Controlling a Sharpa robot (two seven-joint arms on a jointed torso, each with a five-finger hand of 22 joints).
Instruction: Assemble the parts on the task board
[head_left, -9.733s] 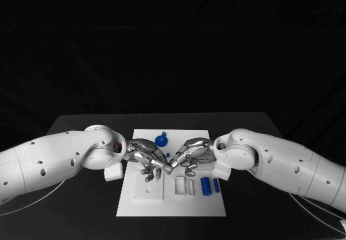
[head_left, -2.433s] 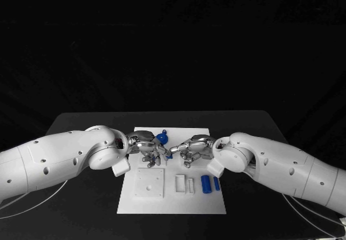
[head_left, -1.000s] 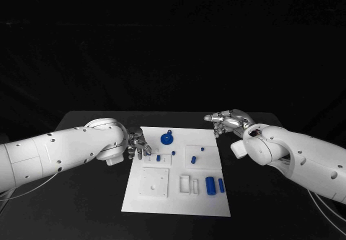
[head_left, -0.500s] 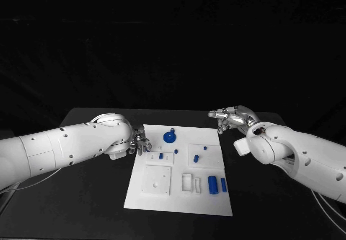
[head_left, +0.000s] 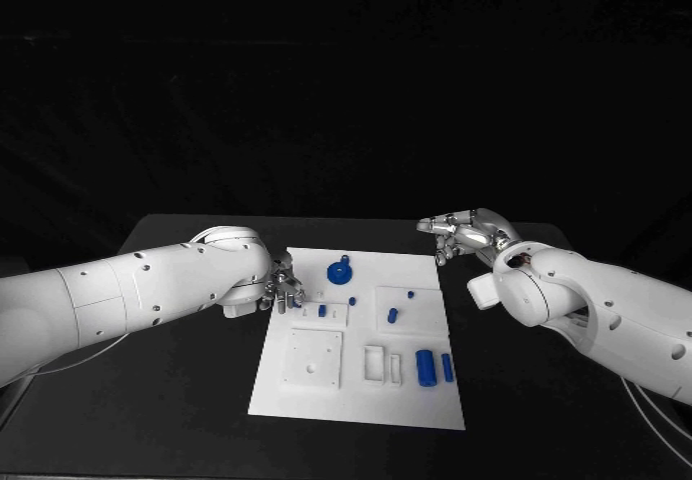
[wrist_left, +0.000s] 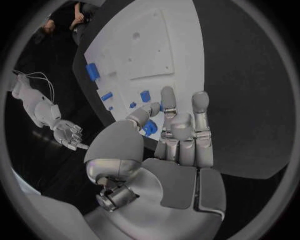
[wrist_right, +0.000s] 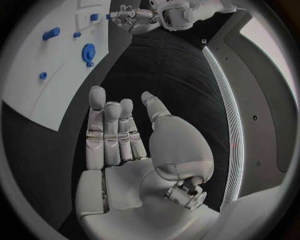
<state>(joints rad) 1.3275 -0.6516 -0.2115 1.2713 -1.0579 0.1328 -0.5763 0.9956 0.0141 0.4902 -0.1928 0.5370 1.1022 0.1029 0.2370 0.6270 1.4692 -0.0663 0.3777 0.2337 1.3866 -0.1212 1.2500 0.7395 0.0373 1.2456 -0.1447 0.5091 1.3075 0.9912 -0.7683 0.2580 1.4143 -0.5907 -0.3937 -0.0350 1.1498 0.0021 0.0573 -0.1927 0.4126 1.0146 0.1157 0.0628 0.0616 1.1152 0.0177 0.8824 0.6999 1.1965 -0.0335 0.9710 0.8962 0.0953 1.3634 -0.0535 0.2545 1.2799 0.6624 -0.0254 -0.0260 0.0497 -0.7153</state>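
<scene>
The white task board (head_left: 361, 402) lies in the middle of the table. A blue round part with a knob (head_left: 340, 271) sits near its far edge. Small blue pegs (head_left: 391, 316) stand in the raised white blocks, and two blue cylinders (head_left: 426, 366) lie side by side at the near right. My left hand (head_left: 281, 291) hangs at the board's left edge, fingers closed, holding a small blue peg. My right hand (head_left: 460, 236) is off the board's far right corner, holding nothing. The left wrist view shows my left hand (wrist_left: 179, 136) beside the board (wrist_left: 153, 47) and the round part (wrist_left: 149, 128). My right hand (wrist_right: 119, 136) faces the board (wrist_right: 34, 87).
A square white plate with small holes (head_left: 312, 357) and two narrow slots (head_left: 384, 366) are on the board's near half. The black table (head_left: 159, 400) runs round the board on all sides. My white forearms reach in from both sides.
Both hands, once close together over the board's middle, have drawn apart to its sides. In the last half second they have barely moved. The view has shifted slightly.
</scene>
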